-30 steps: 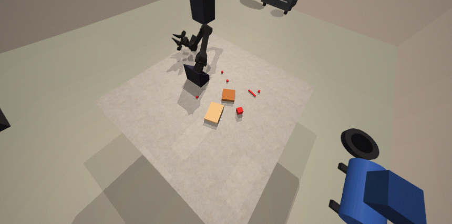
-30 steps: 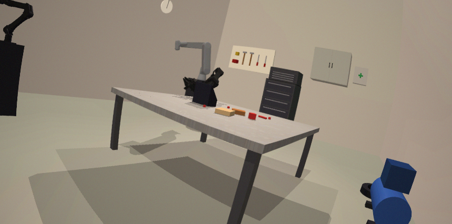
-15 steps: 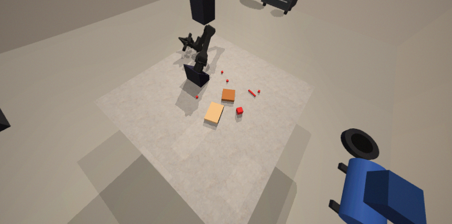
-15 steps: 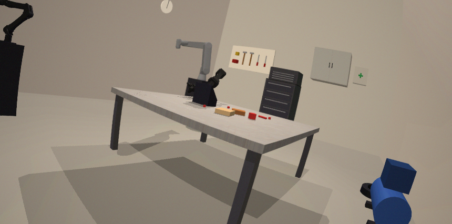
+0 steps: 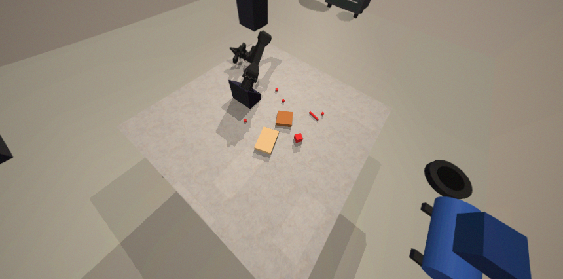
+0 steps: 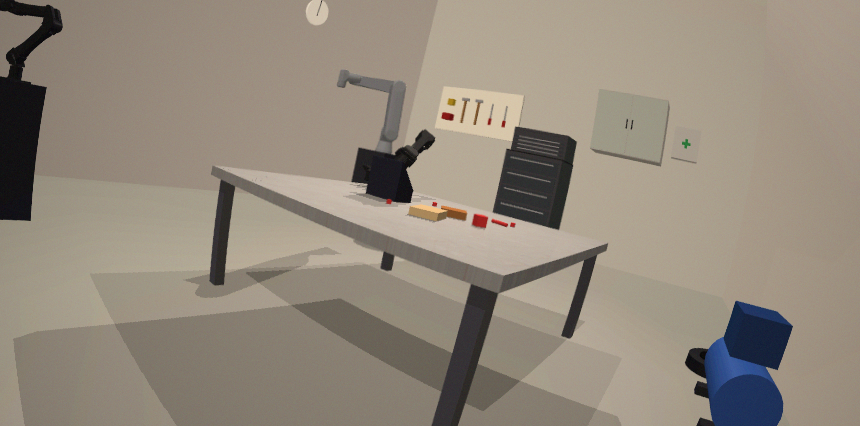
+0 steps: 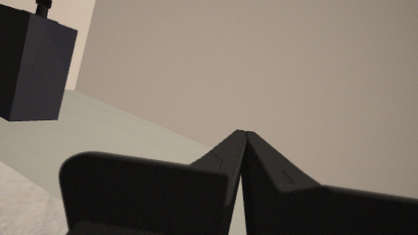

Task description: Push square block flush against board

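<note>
Square orange block (image 5: 284, 118) (image 6: 455, 213), flat-topped, near a longer pale-tan board (image 5: 266, 140) (image 6: 427, 212), not touching, black claw (image 5: 231, 49) (image 7: 243, 139) clenched empty

A white clock (image 6: 317, 11) and a pale cabinet (image 6: 629, 126) hang on beige walls.

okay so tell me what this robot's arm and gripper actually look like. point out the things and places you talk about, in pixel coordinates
The arm (image 5: 258, 56) (image 6: 414, 150) is black, with chunky links and rounded joints. The gripper (image 5: 232, 54) (image 7: 243, 139) is black too, with two broad plates that taper to narrow, angular fingertips. No cables or printed markings can be made out.
</note>
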You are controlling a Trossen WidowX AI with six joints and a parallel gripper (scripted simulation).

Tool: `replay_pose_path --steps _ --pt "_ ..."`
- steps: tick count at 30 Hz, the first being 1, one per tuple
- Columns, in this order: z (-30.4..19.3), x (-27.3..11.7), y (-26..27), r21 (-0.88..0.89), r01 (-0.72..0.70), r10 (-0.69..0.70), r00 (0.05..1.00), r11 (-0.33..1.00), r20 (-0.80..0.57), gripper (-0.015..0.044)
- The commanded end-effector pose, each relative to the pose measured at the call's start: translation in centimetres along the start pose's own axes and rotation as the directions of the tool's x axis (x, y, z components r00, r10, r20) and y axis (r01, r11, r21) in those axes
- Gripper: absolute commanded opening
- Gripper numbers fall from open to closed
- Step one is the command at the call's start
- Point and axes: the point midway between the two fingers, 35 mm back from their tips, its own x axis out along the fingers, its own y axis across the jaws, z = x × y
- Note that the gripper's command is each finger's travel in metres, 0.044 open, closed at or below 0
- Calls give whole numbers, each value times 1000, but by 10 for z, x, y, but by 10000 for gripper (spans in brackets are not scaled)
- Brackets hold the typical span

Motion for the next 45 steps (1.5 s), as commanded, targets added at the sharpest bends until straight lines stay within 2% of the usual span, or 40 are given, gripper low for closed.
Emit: replay_pose_path --steps 1,11,20,39,45 --pt "-6 -11 -12 15 37 -36 998 999 -56 0" --pt "-18 -54 -43 35 141 -132 972 989 -193 0" --pt "-26 -118 -77 30 278 -250 901 960 -355 0" --pt "-17 -251 -121 -54 528 -445 651 847 -615 0" --pt "-7 -298 -128 -104 598 -495 539 795 -681 0"
